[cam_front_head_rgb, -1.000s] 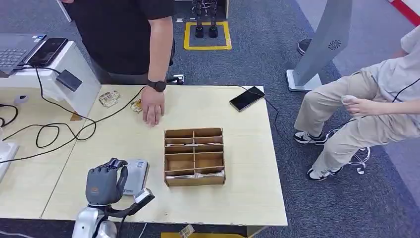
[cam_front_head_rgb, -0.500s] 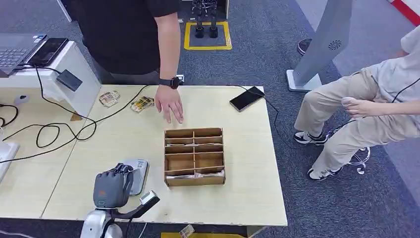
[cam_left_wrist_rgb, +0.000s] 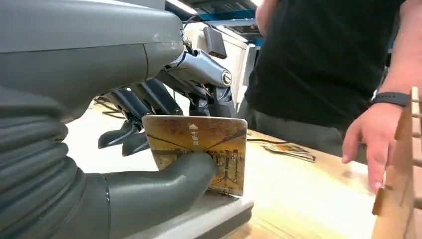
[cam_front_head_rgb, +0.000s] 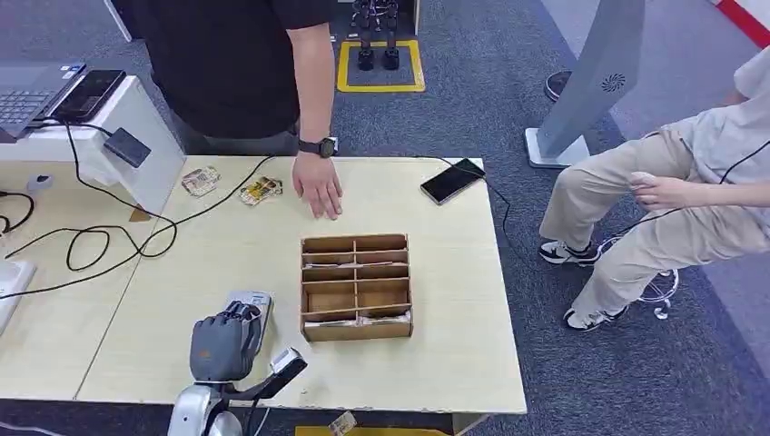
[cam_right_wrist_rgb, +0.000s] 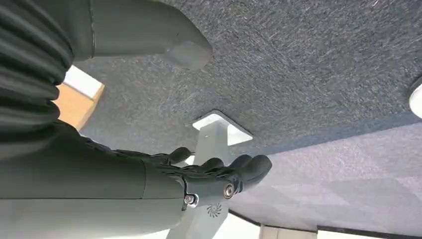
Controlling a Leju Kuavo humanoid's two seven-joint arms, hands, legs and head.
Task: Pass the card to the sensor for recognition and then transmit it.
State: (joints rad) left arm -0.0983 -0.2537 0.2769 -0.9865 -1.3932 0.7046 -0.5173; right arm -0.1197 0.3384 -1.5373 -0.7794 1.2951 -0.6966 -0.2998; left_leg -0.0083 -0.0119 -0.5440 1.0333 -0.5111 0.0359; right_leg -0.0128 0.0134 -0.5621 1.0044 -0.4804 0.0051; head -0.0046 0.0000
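Observation:
My left hand [cam_front_head_rgb: 223,343] hovers over the near left part of the table, just above the grey sensor pad [cam_front_head_rgb: 255,307]. In the left wrist view the hand [cam_left_wrist_rgb: 149,124] pinches a brown printed card [cam_left_wrist_rgb: 209,144] between thumb and fingers, its lower edge at the sensor pad [cam_left_wrist_rgb: 219,215]. The cardboard divider box [cam_front_head_rgb: 356,286] stands right of the hand. My right hand [cam_right_wrist_rgb: 209,179] hangs over the carpet with its fingers apart and nothing in it.
A person in a black shirt stands across the table with a hand [cam_front_head_rgb: 318,189] resting on it. Card packets [cam_front_head_rgb: 260,190] lie near that hand. A phone [cam_front_head_rgb: 452,180] lies at the far right, cables [cam_front_head_rgb: 100,238] on the left. Another person [cam_front_head_rgb: 690,200] sits to the right.
My left hand has shifted right and nearer along the table, over the sensor pad. The person's hand moved right, away from the card packets.

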